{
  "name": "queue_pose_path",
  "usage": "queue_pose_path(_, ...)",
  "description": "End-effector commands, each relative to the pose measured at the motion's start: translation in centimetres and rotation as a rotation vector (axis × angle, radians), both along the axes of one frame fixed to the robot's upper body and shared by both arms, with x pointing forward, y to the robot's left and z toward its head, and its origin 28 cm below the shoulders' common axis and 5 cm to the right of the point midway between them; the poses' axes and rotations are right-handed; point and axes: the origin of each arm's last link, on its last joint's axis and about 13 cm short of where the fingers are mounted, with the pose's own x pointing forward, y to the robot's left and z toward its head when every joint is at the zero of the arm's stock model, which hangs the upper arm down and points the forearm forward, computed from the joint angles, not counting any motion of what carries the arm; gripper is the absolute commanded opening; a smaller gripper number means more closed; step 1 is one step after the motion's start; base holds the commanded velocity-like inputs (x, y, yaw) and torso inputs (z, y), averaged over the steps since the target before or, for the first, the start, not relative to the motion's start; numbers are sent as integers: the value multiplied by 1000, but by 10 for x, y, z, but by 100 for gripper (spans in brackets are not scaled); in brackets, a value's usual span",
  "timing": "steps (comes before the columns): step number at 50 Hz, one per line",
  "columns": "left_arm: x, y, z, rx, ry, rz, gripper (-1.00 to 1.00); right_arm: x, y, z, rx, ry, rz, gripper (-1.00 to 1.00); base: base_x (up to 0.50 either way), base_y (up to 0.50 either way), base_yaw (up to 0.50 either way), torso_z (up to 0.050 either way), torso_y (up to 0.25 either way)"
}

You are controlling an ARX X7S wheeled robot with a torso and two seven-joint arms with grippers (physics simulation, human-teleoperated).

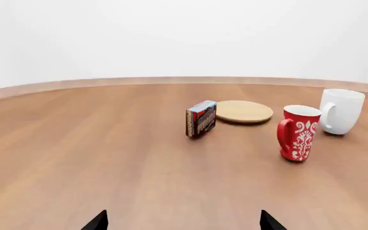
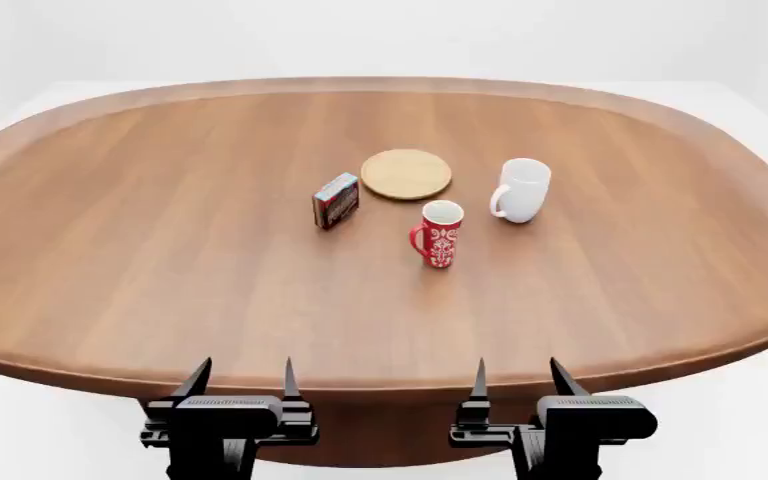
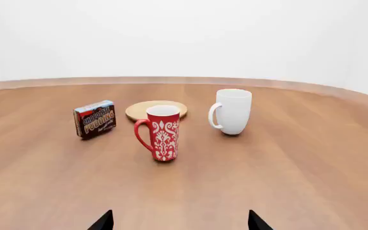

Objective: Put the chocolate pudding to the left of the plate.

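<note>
The chocolate pudding [image 2: 336,200] is a small dark red-brown carton standing on edge on the table, just left of and slightly nearer than the plate [image 2: 407,173], a flat round tan disc. It also shows in the left wrist view [image 1: 201,118] and the right wrist view [image 3: 95,119], as does the plate [image 1: 244,111] [image 3: 155,109]. My left gripper [image 2: 241,382] and right gripper [image 2: 516,380] are both open and empty, held off the table's near edge, far from the carton. Only their fingertips [image 1: 97,222] [image 3: 104,222] show in the wrist views.
A red patterned mug [image 2: 439,233] stands in front of the plate, a little to its right. A white mug [image 2: 523,189] stands right of the plate. The oval wooden table [image 2: 157,280] has a raised rim and a white floor around it.
</note>
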Motion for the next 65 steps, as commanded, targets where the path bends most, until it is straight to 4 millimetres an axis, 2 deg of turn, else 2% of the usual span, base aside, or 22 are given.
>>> queue_pose_path(1, 0, 0, 0, 0, 1, -1, 100, 0, 0, 0, 4, 0, 1, 100, 0, 0, 0, 0, 0)
queue_pose_path(13, 1, 0, 1, 1, 3, -5, 100, 2, -1, 0, 27, 8, 0, 100, 0, 44, 0, 0, 0)
queue_pose_path(56, -1, 0, 1, -11, -7, -38, 100, 2, -1, 0, 32, 16, -4, 100, 1, 499, 0, 0, 0)
queue_pose_path(65, -1, 0, 1, -12, -7, -39, 100, 2, -1, 0, 32, 20, 0, 100, 0, 77, 0, 0, 0)
